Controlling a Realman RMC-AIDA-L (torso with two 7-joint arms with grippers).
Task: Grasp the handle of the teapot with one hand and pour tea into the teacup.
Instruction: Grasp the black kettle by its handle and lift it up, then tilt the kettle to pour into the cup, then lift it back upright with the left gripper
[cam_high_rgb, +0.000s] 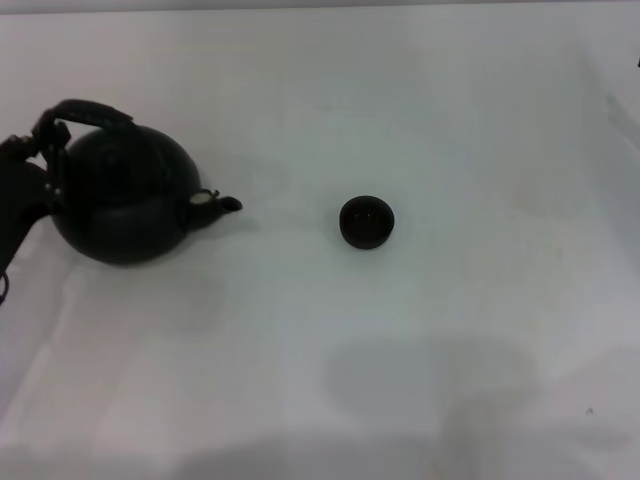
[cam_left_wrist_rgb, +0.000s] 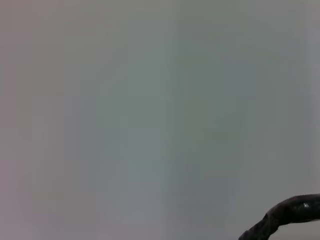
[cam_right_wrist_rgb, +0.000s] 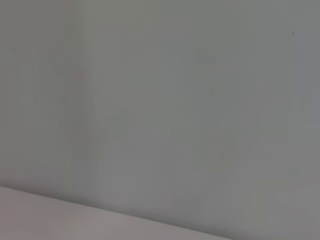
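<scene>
The matte black teapot (cam_high_rgb: 125, 200) is at the left of the white table in the head view, with its short spout (cam_high_rgb: 225, 203) pointing right toward the teacup. Its dark arched handle (cam_high_rgb: 88, 110) leans to the left. My left gripper (cam_high_rgb: 45, 135) comes in from the left edge and is closed on the left end of the handle. A stretch of the rough handle (cam_left_wrist_rgb: 295, 212) also shows in the left wrist view. The small dark teacup (cam_high_rgb: 366, 221) stands upright near the table's middle, well apart from the spout. My right gripper is out of view.
The white table (cam_high_rgb: 450, 120) spreads all around the two objects. A soft grey shadow (cam_high_rgb: 430, 380) lies on it near the front. The right wrist view shows only a plain pale surface.
</scene>
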